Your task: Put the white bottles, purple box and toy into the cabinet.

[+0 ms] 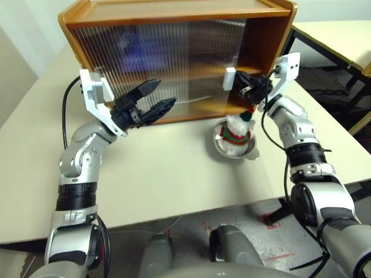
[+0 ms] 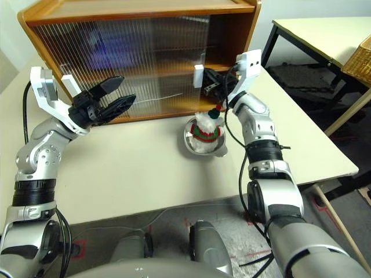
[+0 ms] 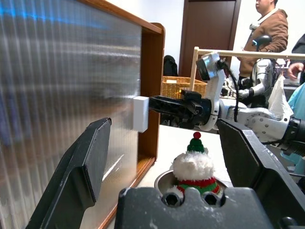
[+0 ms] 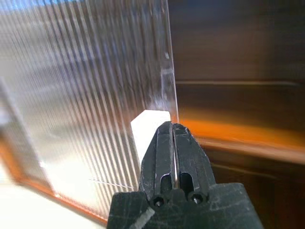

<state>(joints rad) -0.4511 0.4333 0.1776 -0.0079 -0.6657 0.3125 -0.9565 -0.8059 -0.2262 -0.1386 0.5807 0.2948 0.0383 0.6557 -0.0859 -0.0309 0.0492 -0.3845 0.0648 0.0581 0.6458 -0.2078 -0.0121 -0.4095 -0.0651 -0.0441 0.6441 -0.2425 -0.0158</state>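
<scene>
The cabinet stands at the back of the table, its ribbed sliding door covering all but the right end. My right gripper is shut, its tips against the door's white handle at the edge of the opening. In the right wrist view the shut fingers touch that handle. The toy, a white bear in a striped sweater, sits in a steel bowl just below. My left gripper hangs open and empty before the door's lower middle. A blurred purple patch shows through the door. The white bottles and purple box are hidden.
The steel bowl rests on the beige table in front of the cabinet's right end. A second table stands to the right beyond a gap, with a wicker basket. A person stands in the background.
</scene>
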